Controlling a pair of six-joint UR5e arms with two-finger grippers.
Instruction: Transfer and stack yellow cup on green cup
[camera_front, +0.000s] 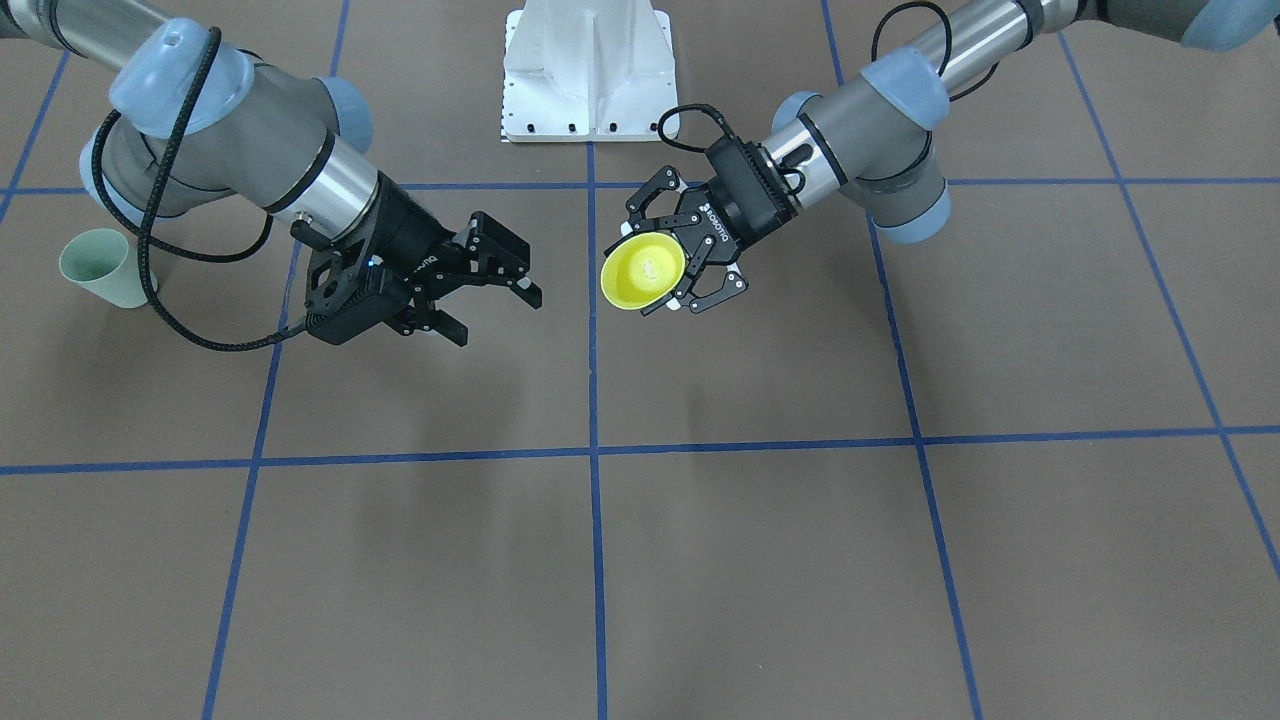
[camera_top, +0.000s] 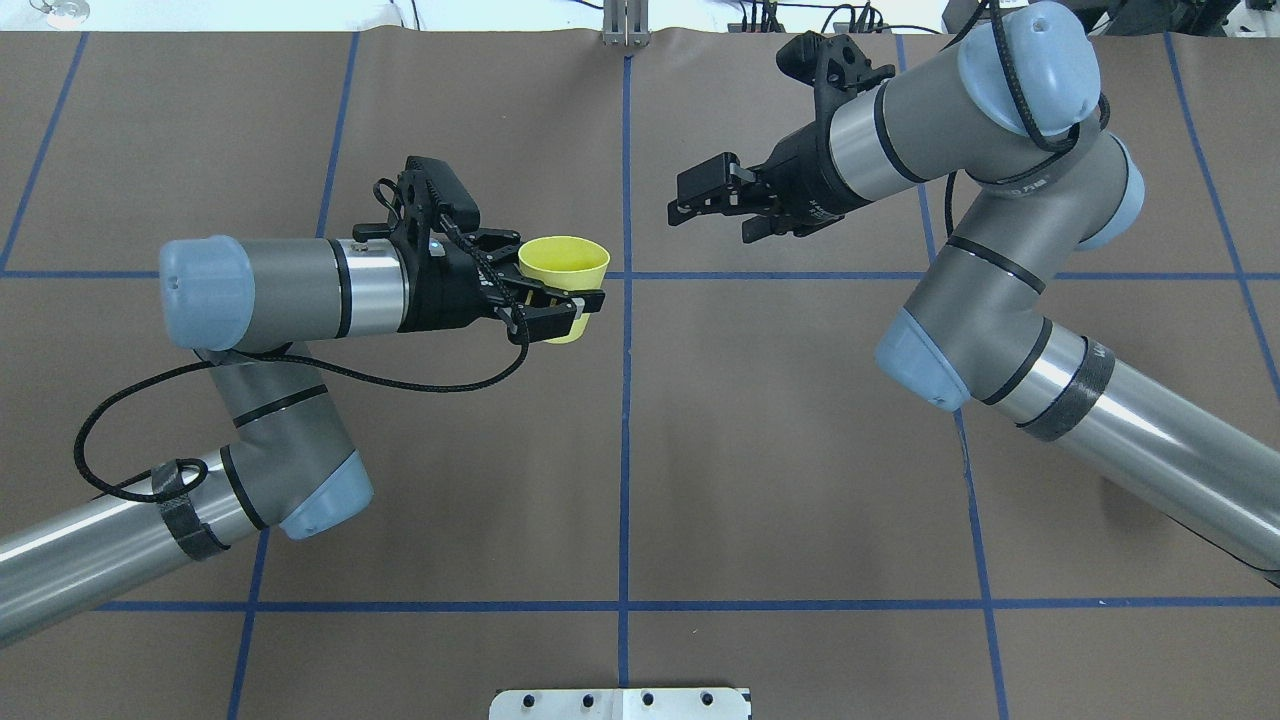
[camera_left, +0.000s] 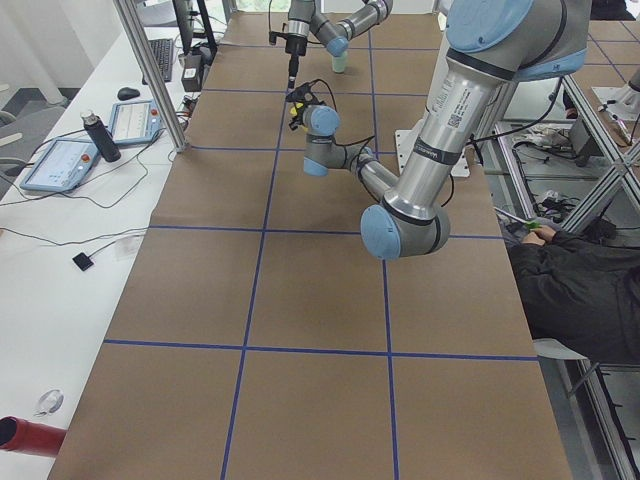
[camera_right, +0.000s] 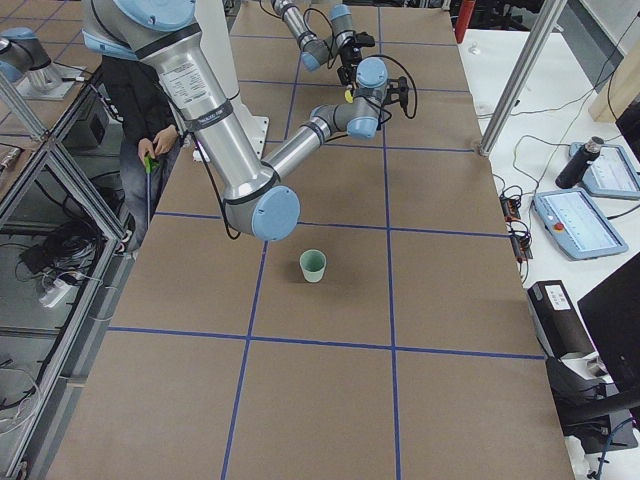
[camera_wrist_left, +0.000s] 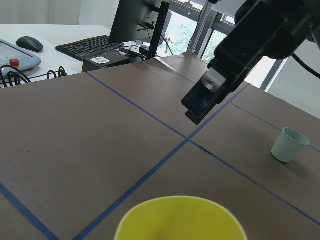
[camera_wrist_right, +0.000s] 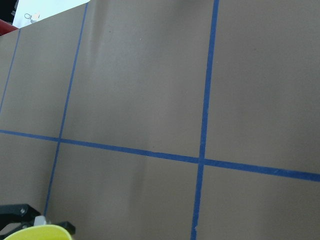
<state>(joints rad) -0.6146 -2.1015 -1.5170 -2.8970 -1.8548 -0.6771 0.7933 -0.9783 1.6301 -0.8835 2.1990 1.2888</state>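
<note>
My left gripper (camera_top: 558, 285) is shut on the yellow cup (camera_top: 565, 262) and holds it rim up above the table near the centre line; the cup also shows in the front view (camera_front: 643, 272). My right gripper (camera_top: 712, 215) is open and empty, and hangs a short way from the cup across the centre line, apart from it; it also shows in the front view (camera_front: 497, 318). The green cup (camera_front: 97, 268) stands upright on the table, far out on my right side; it also shows in the right side view (camera_right: 313, 265) and the left wrist view (camera_wrist_left: 290, 145). The overhead view does not show it.
Brown table surface (camera_top: 620, 450) with a blue tape grid. The white robot base (camera_front: 588, 70) stands at the table's edge between the arms. Desks with a keyboard and tablets (camera_left: 62, 160) lie beyond the far edge. A seated person (camera_left: 580, 290) is beside the robot.
</note>
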